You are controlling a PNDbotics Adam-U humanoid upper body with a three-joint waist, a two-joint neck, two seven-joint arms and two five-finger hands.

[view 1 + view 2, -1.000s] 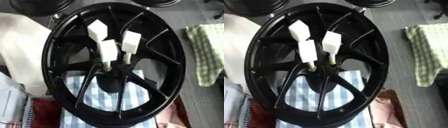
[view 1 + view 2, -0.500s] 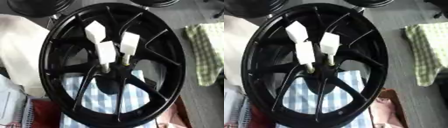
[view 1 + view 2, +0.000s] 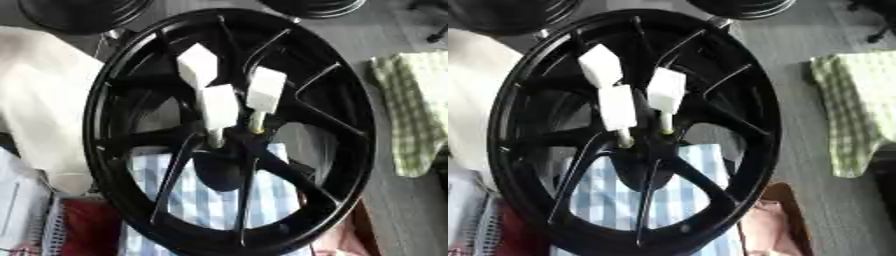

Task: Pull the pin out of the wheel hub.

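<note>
At the left lies a white cloth, beside the black wheel hub filling the middle, three white-handled pins standing in its centre over a blue checked cloth. Right of it lies a green checked cloth. Neither robot hand shows, so I cannot tell their state.

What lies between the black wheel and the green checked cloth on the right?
Only bare grey floor separates the wheel's rim from the green checked cloth; the right eye view shows it best.
</note>
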